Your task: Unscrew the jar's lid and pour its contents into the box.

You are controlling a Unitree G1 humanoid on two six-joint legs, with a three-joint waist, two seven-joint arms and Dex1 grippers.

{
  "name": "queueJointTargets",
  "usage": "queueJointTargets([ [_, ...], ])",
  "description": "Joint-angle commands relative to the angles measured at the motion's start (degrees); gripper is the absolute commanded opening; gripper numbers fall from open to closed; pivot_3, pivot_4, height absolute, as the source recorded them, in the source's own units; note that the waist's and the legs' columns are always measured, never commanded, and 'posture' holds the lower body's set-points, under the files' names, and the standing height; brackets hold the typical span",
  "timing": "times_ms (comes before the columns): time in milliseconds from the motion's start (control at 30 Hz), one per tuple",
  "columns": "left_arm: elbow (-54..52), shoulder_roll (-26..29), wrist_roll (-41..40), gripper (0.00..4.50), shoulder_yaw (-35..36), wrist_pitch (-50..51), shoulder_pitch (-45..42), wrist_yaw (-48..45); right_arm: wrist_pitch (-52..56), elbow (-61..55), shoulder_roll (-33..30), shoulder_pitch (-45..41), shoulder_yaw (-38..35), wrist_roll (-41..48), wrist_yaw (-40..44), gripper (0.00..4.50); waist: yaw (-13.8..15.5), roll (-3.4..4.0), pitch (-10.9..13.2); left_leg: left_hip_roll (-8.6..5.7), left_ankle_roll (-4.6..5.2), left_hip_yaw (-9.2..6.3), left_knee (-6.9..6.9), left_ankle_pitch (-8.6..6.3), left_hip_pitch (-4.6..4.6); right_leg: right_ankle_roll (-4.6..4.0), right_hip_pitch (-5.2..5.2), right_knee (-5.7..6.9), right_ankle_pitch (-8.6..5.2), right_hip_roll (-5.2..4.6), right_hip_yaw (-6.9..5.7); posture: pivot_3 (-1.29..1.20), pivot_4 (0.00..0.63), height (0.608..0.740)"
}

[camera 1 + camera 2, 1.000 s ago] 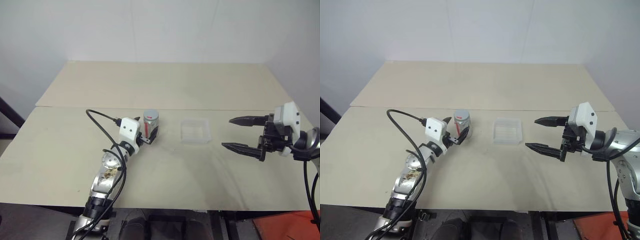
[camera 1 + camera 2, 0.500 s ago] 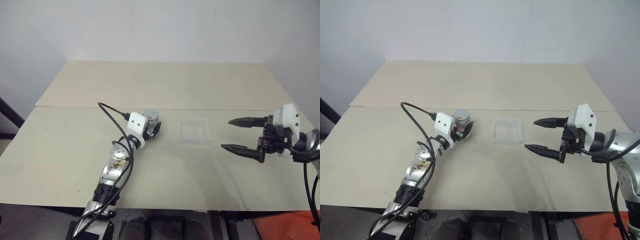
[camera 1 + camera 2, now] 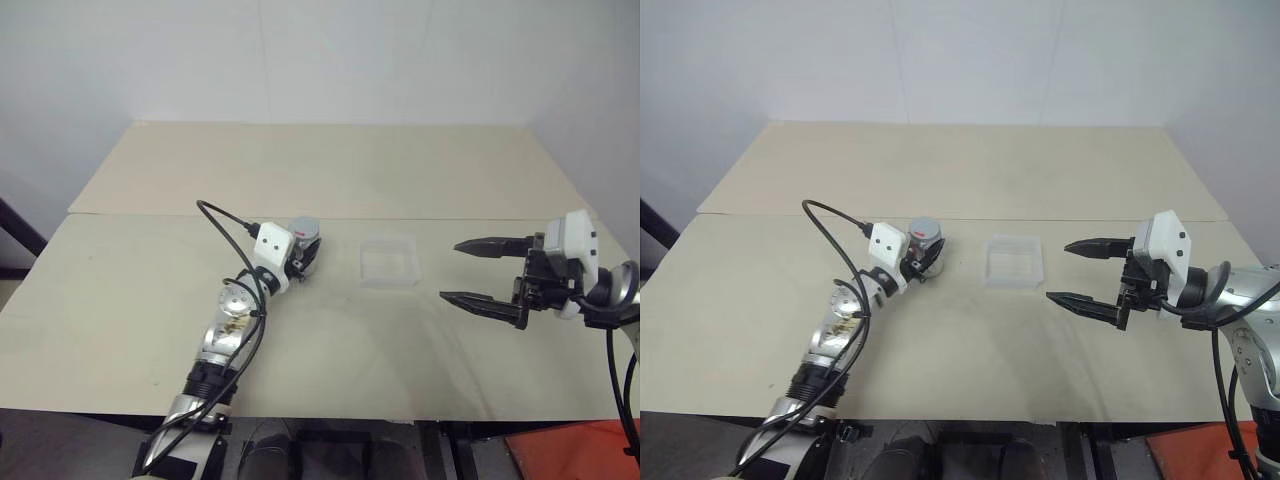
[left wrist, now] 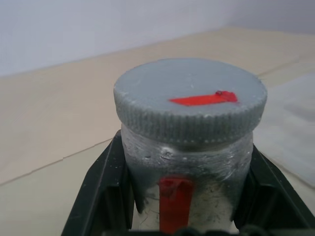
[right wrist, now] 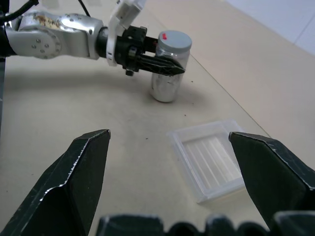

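Note:
The jar [image 3: 304, 246] stands on the table, left of the box [image 3: 388, 262], with its grey lid [image 4: 189, 98] screwed on; a red mark lies on the lid's top. My left gripper [image 3: 303, 260] is shut on the jar's body below the lid, one black finger [image 4: 101, 191] on each side. A red label strip and a few dark specks show through the glass [image 4: 197, 172]. The clear shallow box [image 5: 211, 162] sits between the two grippers. My right gripper [image 3: 452, 271] hangs open to the right of the box, above the table, pointing toward it.
The pale wooden table [image 3: 330, 170] has a seam running across it behind the jar and box. A black cable [image 3: 222, 222] loops up from my left arm. The table's front edge lies close below both arms.
My left gripper has closed from open onto the jar, and the left forearm has swung right. The jar stays about where it was. The right gripper holds still.

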Motion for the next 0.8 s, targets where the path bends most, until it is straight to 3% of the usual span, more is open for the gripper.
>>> queueJointTargets([
  [33, -6.38, 6.82, -11.71, 2.06, 3.11, 6.87, -4.29, -16.22, 0.13, -0.57, 0.73, -4.78, 0.38, 1.06, -1.10, 4.50, -0.22, 0.01, 0.00, 0.00, -0.04, 0.01, 0.00, 0.02, -0.01, 0.00, -0.04, 0.04, 0.00, 0.00, 0.01, 0.00, 0.150, 0.740],
  [167, -3.31, 12.30, -18.18, 2.06, 3.79, 10.88, -10.64, -30.26, 1.87, -0.50, 4.07, -11.77, 3.77, 1.62, -3.85, 4.50, -0.09, 0.02, -0.01, -0.02, -0.05, -0.01, 0.01, 0.03, 0.02, 0.00, 0.02, 0.00, 0.00, 0.03, -0.05, 0.00, 0.150, 0.740],
  [400, 5.70, 12.04, -18.43, 2.06, 1.08, 10.27, -19.42, -44.29, 11.94, -1.25, 11.57, -25.08, 10.57, 4.27, -11.81, 4.50, 0.08, 0.03, -0.01, -0.05, -0.04, -0.04, 0.06, 0.03, -0.15, 0.01, -0.02, 0.15, 0.00, 0.21, -0.18, 0.00, 0.150, 0.740],
  [800, 17.02, 7.19, -13.09, 2.06, -0.82, 3.99, -25.28, -49.07, 19.66, 1.56, 21.95, -34.43, 19.85, 0.79, -18.84, 4.50, -0.04, 0.03, -0.01, -0.02, -0.05, -0.02, 0.09, 0.04, -0.62, 0.01, -0.55, 0.22, 0.00, 0.38, -0.16, 0.00, 0.150, 0.740],
])
